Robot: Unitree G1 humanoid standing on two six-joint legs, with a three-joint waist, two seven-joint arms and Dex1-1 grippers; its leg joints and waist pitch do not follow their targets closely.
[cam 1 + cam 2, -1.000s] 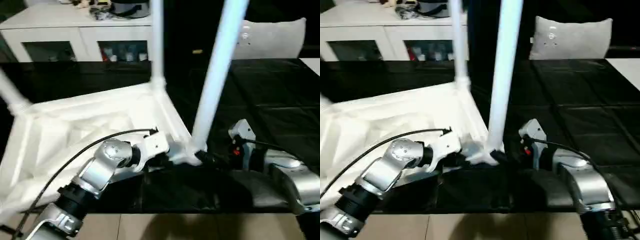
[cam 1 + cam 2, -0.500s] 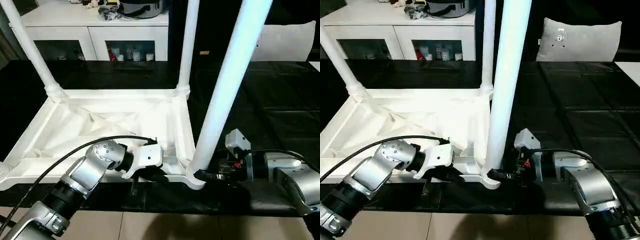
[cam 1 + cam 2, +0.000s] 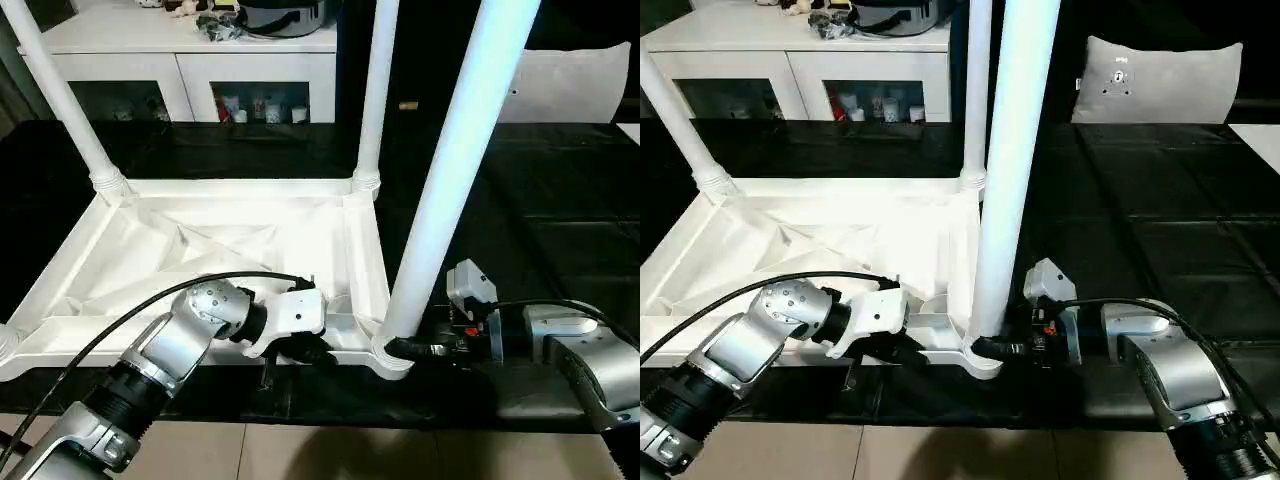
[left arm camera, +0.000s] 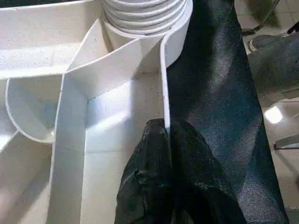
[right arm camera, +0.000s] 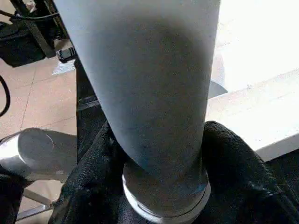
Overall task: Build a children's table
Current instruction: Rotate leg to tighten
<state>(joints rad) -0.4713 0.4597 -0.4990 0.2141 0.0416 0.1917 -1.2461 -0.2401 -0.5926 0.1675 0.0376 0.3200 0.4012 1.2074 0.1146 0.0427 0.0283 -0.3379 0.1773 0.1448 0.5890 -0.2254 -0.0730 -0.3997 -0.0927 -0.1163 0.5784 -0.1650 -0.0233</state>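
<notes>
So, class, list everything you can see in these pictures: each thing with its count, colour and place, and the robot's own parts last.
Tabletop: one, white, upside down on the black surface, ribbed underside up.
Legs: three in view, white, standing in corner sockets, near right, far right and far left.
Black surface: one, under the tabletop.
Cabinet: one, white with glass doors, at the back, clutter on top.
Pillow: one, grey, back right.
Left gripper: black fingers shut on the tabletop's near rim wall.
Right gripper: black fingers around the foot of the near right leg.
Forearms: two, silver, at the front.
</notes>
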